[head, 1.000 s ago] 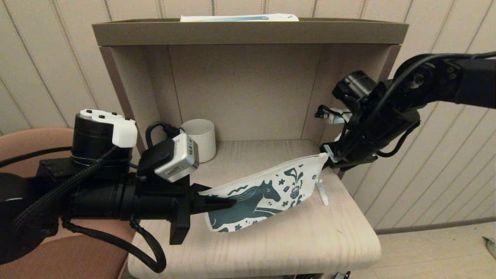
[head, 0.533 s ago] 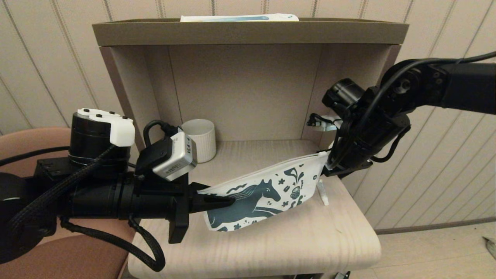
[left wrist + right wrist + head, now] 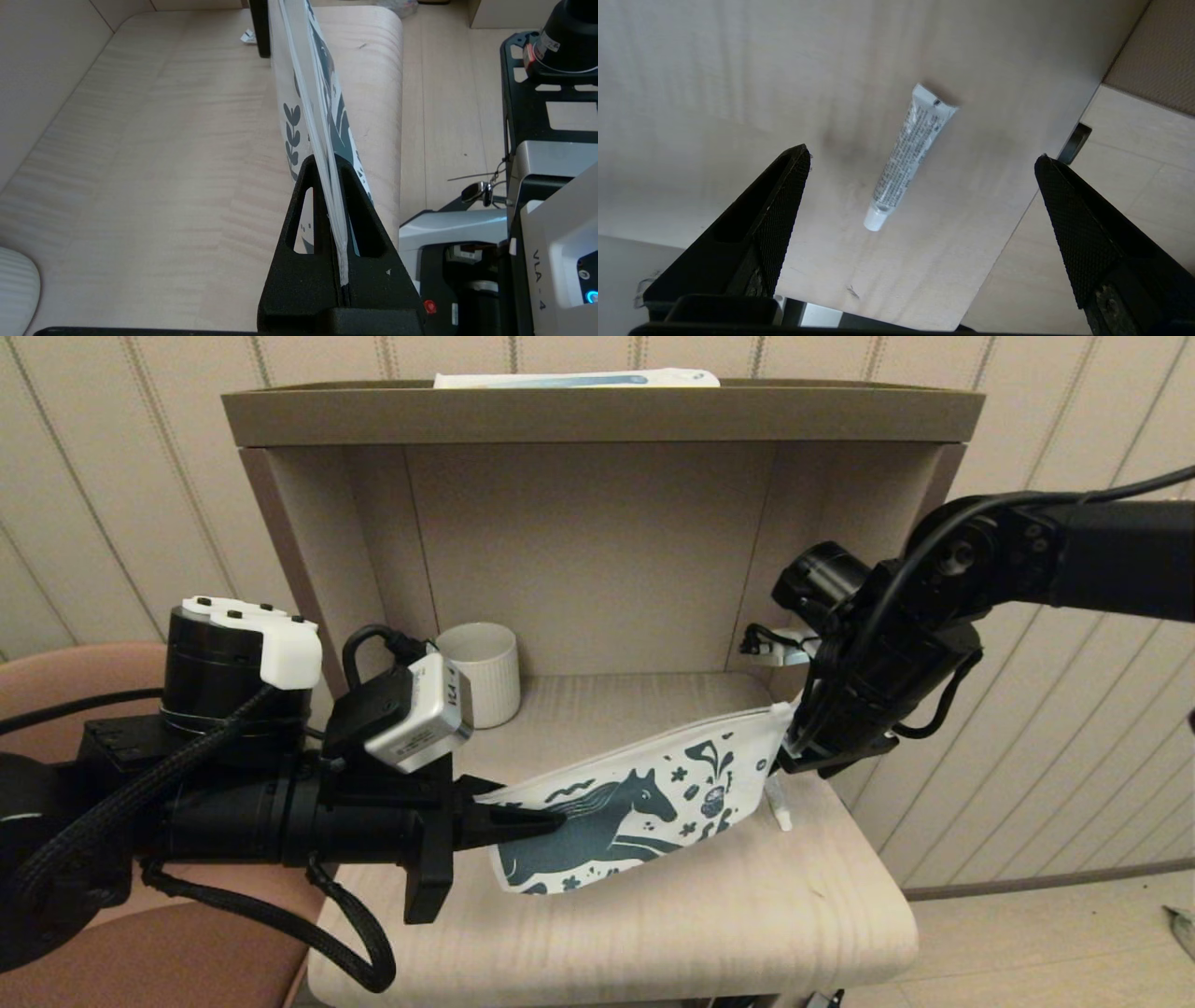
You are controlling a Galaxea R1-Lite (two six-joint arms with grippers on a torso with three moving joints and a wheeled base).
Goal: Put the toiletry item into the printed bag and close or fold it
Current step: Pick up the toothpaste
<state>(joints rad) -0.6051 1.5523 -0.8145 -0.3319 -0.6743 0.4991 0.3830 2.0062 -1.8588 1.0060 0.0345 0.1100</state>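
The printed bag (image 3: 635,807), a white zip pouch bearing a dark teal horse, is being held clamped at its near end between the pressed-together fingers of the left gripper (image 3: 523,821), its top seam being pinched edge-on between the two black fingers (image 3: 327,224) in the left wrist view. The pouch is being kept raised at a slant above the pale wooden shelf (image 3: 653,933), its far corner lifted toward the right gripper (image 3: 803,747), which is being held just beside that corner at the shelf's right edge; whether the two are touching cannot be told. The right gripper's jaws are being kept spread wide, with nothing between them, and in the right wrist view a small white toiletry tube (image 3: 906,156) is being framed between the parted fingers (image 3: 780,196), lying flat on the wood below them with its cap end pointing toward the camera. In the head view part of that tube (image 3: 777,803) is being shown on the shelf just beside the pouch's right end. Farther out, a white ribbed mug (image 3: 481,670) is standing at the back left of the open cabinet niche, and a long white box (image 3: 574,379) is lying on the cabinet top (image 3: 597,415).
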